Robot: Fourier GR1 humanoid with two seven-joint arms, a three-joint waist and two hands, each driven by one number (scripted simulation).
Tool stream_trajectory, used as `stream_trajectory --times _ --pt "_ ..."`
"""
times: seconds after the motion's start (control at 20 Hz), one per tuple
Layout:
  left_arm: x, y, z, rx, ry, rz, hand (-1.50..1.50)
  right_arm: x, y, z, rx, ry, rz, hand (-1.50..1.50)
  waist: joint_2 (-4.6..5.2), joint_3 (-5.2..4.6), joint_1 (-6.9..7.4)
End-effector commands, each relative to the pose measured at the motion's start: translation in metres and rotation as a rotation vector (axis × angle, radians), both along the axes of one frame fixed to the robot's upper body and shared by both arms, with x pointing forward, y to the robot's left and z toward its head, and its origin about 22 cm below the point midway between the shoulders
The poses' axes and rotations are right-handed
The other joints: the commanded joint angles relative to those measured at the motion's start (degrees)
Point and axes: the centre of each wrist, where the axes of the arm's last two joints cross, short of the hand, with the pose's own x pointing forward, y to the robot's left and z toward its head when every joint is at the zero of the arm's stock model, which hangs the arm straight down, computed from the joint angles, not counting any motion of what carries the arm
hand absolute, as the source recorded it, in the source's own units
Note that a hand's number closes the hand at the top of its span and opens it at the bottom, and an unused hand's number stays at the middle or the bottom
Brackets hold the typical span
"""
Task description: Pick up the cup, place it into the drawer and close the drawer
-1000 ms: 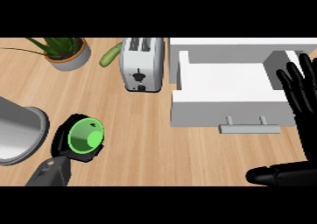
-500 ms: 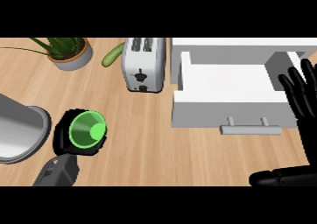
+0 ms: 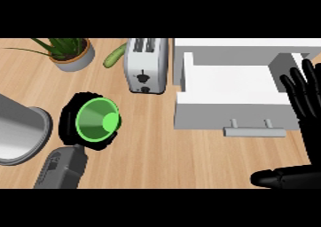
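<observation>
A green cup (image 3: 97, 122) shows its open mouth toward me at the left of the wooden counter, above the counter surface. My left hand (image 3: 71, 119) is curled round it, black fingers wrapping its rim; the grey forearm (image 3: 61, 168) rises from the lower edge. The white drawer (image 3: 232, 95) stands pulled open at the upper right, its grey handle (image 3: 253, 131) facing me and its inside bare. My right hand (image 3: 310, 99) rests open at the right edge, fingers up, overlapping the drawer's right side, with its thumb (image 3: 287, 177) low at the right.
A silver toaster (image 3: 146, 64) stands just left of the drawer. A potted plant (image 3: 70, 52) and a green cucumber (image 3: 115, 56) lie at the back left. A grey metal pot (image 3: 16, 128) sits at the left edge, close to the cup.
My left hand has carried the cup up and a little to the right, away from the pot. The right hand has stayed put.
</observation>
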Motion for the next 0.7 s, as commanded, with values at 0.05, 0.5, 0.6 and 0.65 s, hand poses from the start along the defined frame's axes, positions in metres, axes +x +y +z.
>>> stream_trajectory --times 0.05,0.5,0.6,0.65 --pt "0.011 -0.031 0.063 -0.007 -0.019 -0.056 1.50 -0.008 0.014 -0.001 -0.003 0.002 0.016 -1.50 0.05 -0.03 -0.23" --pt "0.032 -0.078 0.161 0.014 -0.057 -0.076 1.50 -0.002 -0.007 0.002 -0.002 -0.010 -0.008 -1.50 0.15 -0.04 -0.62" --pt "0.045 -0.091 0.161 0.021 -0.071 -0.074 1.50 -0.003 0.003 -0.006 -0.003 -0.007 -0.001 -1.50 0.27 -0.05 -0.83" --pt "0.058 -0.103 0.185 0.040 -0.072 -0.066 1.50 -0.002 0.005 -0.009 0.018 -0.015 -0.006 -1.50 0.31 -0.04 -1.09"
